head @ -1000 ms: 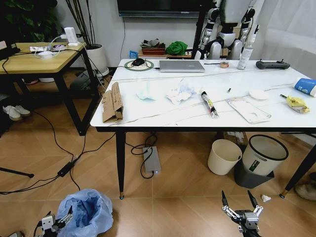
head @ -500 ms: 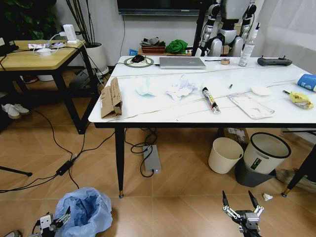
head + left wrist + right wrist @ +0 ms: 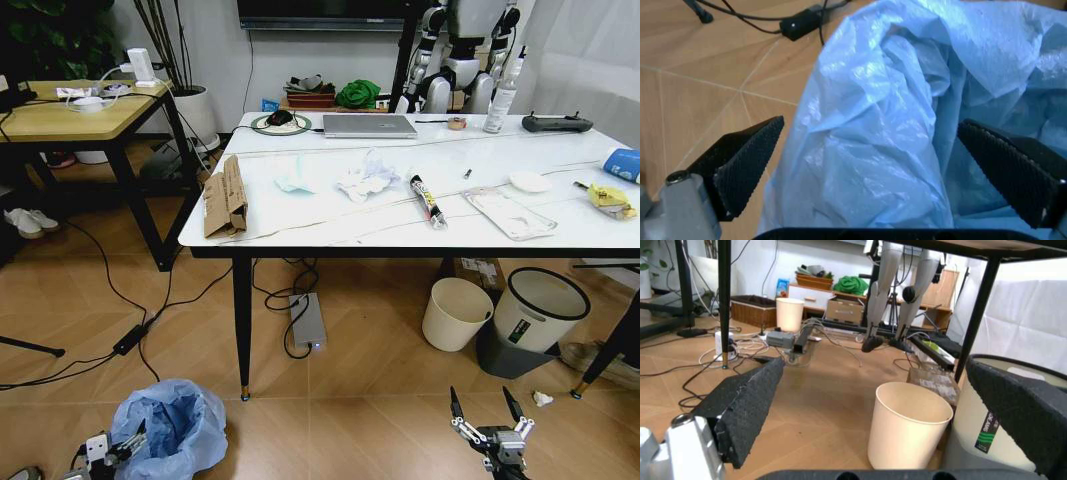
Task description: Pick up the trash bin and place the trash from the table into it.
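The left claw hangs open around the baggy light-blue plastic-lined trash bin on the floor. The right claw waits open, low before the white marble-look tabletop.

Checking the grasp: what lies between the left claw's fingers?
The bin's blue liner, bunched between the open left claw's fingers, per the left wrist view.
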Controlling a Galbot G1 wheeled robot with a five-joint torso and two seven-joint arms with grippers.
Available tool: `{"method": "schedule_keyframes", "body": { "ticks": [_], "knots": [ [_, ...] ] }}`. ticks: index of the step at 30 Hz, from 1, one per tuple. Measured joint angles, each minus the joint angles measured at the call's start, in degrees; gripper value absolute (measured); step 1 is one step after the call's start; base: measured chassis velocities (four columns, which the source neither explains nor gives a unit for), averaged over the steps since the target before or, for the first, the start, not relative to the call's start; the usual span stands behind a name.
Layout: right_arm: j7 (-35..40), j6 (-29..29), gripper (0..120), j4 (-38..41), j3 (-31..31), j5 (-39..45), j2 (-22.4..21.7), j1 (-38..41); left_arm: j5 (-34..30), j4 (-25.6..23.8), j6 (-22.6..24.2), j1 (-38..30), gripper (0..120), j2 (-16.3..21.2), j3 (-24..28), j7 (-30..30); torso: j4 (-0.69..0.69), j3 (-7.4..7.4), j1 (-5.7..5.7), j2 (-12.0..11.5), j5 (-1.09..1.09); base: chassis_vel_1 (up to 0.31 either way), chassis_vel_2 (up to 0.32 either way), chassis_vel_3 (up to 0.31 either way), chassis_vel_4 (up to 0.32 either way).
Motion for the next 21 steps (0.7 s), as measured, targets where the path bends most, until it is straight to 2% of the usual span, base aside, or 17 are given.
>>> {"method": "schedule_keyframes", "body": {
  "ticks": [5,8,9,15,17,18,21],
  "knots": [
    [0.00,-0.02,100,-0.33,-0.11,0.00,0.00,0.21,0.74,0.29,1.10,-0.22,97,-0.35,-0.11,0.46,0.00,0.06,0.04,0.10,0.00,0.000,0.000,0.000,0.000],
    [0.00,-0.03,100,-0.37,-0.13,0.01,0.00,0.27,1.41,1.06,1.34,-0.54,85,-0.64,-0.18,0.86,0.01,0.11,0.07,0.17,0.00,0.000,0.000,0.000,0.000],
    [0.00,-0.03,100,-0.37,-0.13,0.01,0.00,0.27,1.41,1.06,1.34,-0.54,85,-0.64,-0.18,0.86,0.01,0.11,0.07,0.17,0.00,0.000,0.000,0.000,0.000],
    [0.00,-0.06,100,-0.30,-0.07,0.04,0.00,0.24,2.93,2.87,1.19,-1.35,59,-1.25,-0.34,1.24,0.01,0.16,0.10,0.27,0.06,0.000,0.000,0.000,0.000],
    [0.00,-0.06,100,-0.30,-0.07,0.05,0.00,0.23,3.04,3.02,1.17,-1.42,58,-1.28,-0.35,1.26,0.01,0.16,0.10,0.28,0.06,0.000,0.000,0.000,0.000],
    [0.00,-0.07,100,-0.23,-0.07,0.05,0.00,0.20,3.51,3.71,1.06,-1.76,50,-1.37,-0.45,1.34,0.01,0.17,0.11,0.30,0.07,0.000,0.000,0.000,0.000],
    [0.00,-0.07,100,-0.15,-0.06,0.07,0.00,0.12,4.12,5.13,0.85,-2.38,38,-1.40,-0.55,1.46,0.01,0.19,0.12,0.34,0.08,0.000,0.000,0.000,0.000]
  ]
}}
